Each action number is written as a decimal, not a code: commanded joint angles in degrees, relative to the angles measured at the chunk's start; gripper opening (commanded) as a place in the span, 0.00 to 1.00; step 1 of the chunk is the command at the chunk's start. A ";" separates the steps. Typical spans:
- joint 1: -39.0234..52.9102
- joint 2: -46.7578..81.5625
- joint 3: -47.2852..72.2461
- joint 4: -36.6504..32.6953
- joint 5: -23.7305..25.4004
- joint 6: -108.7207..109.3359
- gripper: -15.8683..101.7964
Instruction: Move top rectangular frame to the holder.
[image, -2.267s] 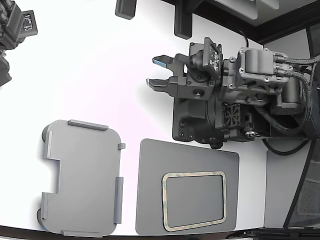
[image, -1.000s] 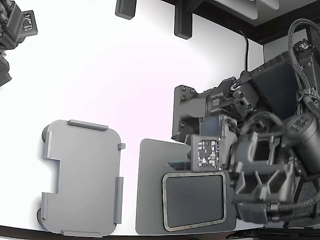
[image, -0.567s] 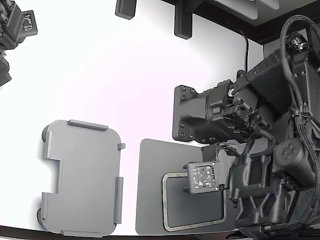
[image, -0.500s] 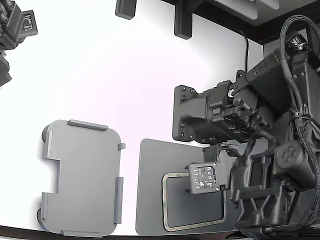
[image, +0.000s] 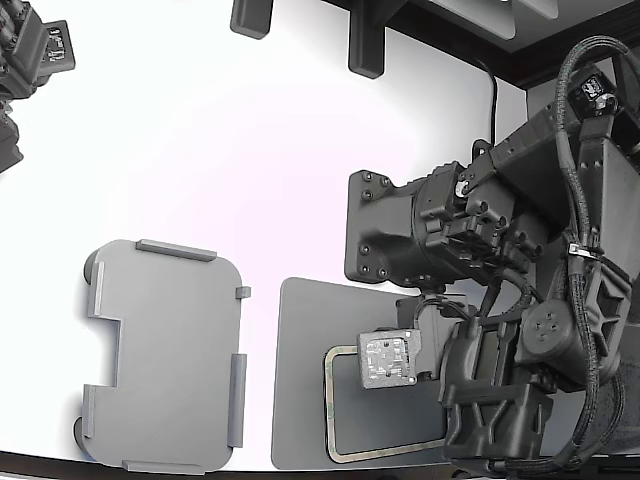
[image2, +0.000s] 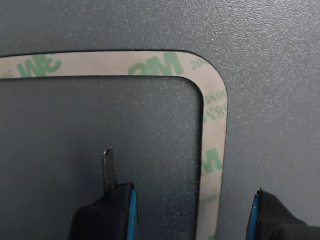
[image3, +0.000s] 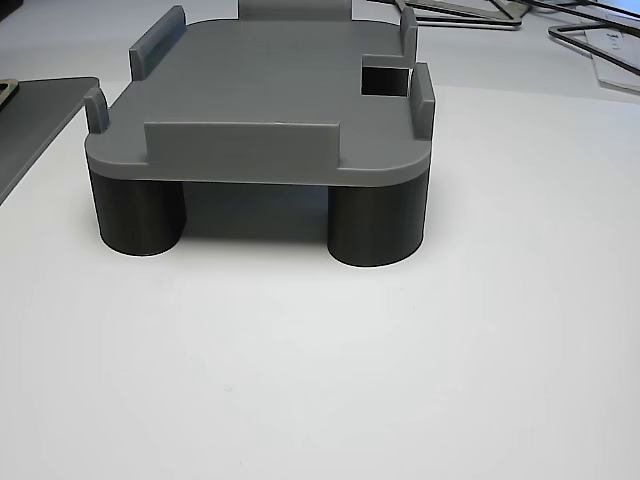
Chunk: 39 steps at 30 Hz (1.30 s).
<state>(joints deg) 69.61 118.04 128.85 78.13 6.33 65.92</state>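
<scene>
The top rectangular frame (image2: 214, 115) is a thin beige strip with green print, lying flat on a dark grey mat (image2: 270, 75). In the wrist view my gripper (image2: 185, 175) is open and empty, low over the mat. One finger (image2: 116, 197) stands inside the frame's opening and the other (image2: 270, 215) outside it, so the strip runs between them near a rounded corner. In the exterior view my arm (image: 500, 390) covers the frame's right part; its left side (image: 327, 400) shows. The light grey holder (image: 165, 355) stands apart at the exterior view's left and is empty.
The holder (image3: 260, 120) stands on round dark feet with raised edge tabs and a side notch. The mat's edge (image3: 30, 120) lies beside it. The arm's dark base (image: 390, 230) sits behind the mat. Another device (image: 30, 60) is at the far left corner.
My arm has swung from behind the mat down over the frame's right part and lowered. The gripper stays open. Frame, mat and holder have not moved.
</scene>
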 joint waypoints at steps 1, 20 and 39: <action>-0.44 1.67 0.88 -2.11 -0.09 -0.26 0.87; -1.58 2.11 4.48 -4.04 -1.67 -1.58 0.82; -1.93 2.29 7.29 -5.98 -0.88 -0.35 0.57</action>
<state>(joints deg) 68.91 118.83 137.11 72.42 5.36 65.48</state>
